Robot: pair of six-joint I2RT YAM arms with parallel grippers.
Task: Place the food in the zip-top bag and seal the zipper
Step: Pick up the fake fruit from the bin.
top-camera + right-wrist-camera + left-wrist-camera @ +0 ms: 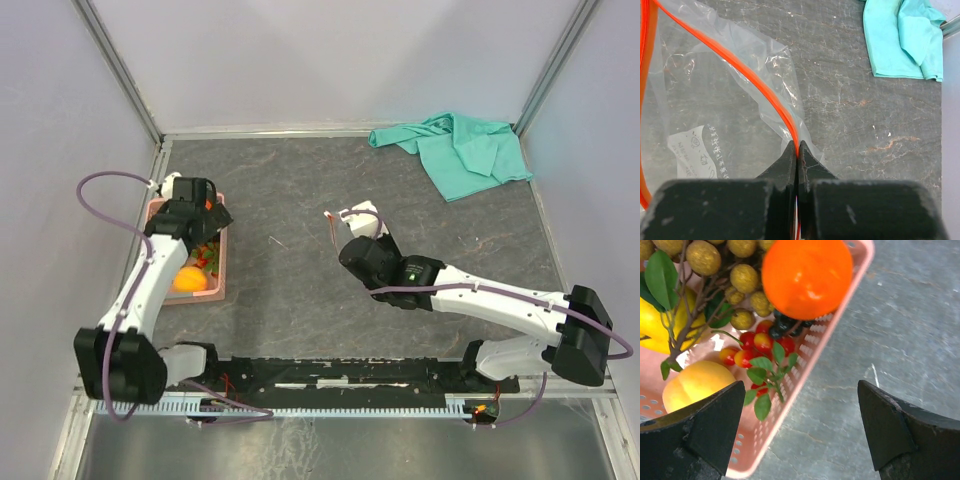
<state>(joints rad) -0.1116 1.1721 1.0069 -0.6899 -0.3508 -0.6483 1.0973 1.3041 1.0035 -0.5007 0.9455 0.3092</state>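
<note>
Orange-red zipper (740, 67) pinched by right hand (798, 147); left hand (801, 385) spread near one orange (807, 275).

Bright, soft light everywhere, with almost no dark shadows.
From above, the desk (300, 190) is lit evenly and the arms (150, 280) drop only faint shadows; the wall edges (118, 65) lean outward near the corners. The orange (807, 277) glows so bright that its skin looks flat. The zip-top bag (740, 100) has small white shiny spots. The left gripper (801, 390) and right gripper (797, 148) look dark and fuzzy up close.
</note>
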